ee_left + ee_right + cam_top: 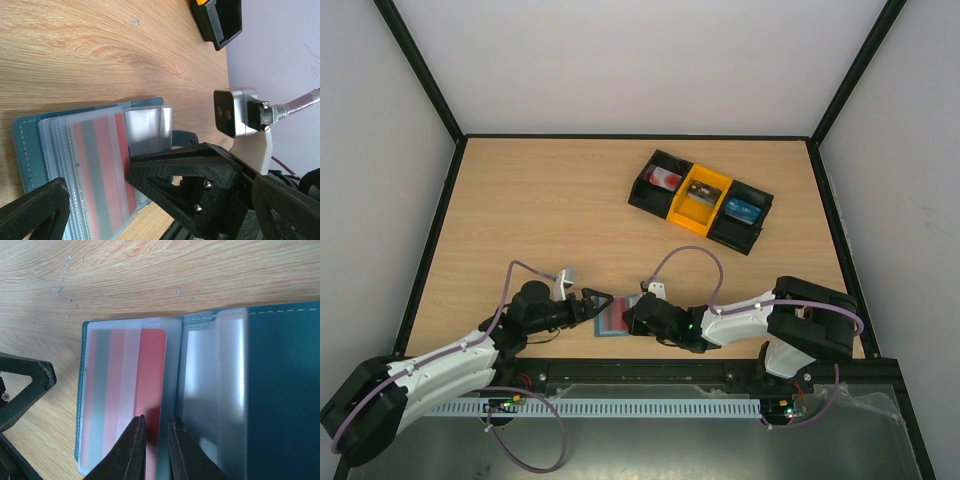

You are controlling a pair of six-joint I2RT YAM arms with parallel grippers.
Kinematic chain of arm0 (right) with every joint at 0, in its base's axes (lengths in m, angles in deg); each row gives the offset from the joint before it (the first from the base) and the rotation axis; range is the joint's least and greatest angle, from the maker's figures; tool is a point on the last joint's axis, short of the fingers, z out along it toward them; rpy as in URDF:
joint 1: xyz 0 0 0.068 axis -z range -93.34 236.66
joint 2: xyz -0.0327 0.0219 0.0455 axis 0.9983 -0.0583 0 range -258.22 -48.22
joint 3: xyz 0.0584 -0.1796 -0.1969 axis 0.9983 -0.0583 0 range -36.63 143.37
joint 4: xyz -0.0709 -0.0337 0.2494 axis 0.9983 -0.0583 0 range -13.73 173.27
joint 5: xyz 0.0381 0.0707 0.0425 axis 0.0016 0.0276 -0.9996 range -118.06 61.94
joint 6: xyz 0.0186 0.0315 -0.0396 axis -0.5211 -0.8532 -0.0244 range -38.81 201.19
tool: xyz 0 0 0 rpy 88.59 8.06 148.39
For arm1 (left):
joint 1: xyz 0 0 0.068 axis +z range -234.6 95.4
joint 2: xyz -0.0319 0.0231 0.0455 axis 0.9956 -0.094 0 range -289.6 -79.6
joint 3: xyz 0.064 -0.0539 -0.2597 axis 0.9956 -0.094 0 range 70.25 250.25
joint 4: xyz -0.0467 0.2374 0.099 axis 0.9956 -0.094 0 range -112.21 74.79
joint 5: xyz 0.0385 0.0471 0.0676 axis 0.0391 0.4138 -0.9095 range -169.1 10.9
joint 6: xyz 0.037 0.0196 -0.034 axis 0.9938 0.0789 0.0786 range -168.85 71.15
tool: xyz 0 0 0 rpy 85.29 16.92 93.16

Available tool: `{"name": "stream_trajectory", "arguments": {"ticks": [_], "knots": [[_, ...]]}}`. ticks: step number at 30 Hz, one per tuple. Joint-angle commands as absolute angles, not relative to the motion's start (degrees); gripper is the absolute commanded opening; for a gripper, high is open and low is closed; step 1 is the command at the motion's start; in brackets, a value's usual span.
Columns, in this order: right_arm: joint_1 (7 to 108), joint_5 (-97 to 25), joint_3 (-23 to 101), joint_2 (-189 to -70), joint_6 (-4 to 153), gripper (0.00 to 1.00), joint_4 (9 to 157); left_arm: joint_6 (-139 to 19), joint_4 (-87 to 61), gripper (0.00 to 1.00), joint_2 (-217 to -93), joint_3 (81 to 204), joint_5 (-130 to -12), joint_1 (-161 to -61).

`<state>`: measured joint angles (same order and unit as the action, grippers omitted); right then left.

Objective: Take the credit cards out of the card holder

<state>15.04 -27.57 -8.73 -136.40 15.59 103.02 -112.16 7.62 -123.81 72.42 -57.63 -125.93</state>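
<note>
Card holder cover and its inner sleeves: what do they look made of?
The card holder cover looks like teal leather or faux leather: matte, with pale stitching along the edge. The sleeves look like frosted clear plastic: the red card shows dimly through them, with soft glare.

Card holder (pixel 285 390) matt stitched leather-look; inner sleeves (pixel 200 385) frosted semi-gloss plastic; table (pixel 150 280) smooth pale wood.
</note>
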Motion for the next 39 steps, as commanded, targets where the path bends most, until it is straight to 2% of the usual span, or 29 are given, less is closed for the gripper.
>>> {"name": "stream_trajectory", "arguments": {"ticks": [1,5,9,39], "knots": [[14.57,-24.72,-9.62,-137.44,15.26,0.11,101.68,-112.67,9.01,1.00,-124.15,71.83,-56.51,-125.56],[14.51,-24.68,-11.05,-137.74,14.55,0.05,103.15,-113.80,10.93,1.00,-124.21,71.83,-55.44,-125.56],[14.50,-24.81,-11.35,-138.58,14.35,0.03,103.91,-114.58,12.50,1.00,-124.66,72.13,-54.47,-125.56],[14.50,-26.04,-14.66,-139.81,12.13,0.02,111.26,-113.96,18.20,1.00,-133.92,72.48,-54.31,-125.56]]}}
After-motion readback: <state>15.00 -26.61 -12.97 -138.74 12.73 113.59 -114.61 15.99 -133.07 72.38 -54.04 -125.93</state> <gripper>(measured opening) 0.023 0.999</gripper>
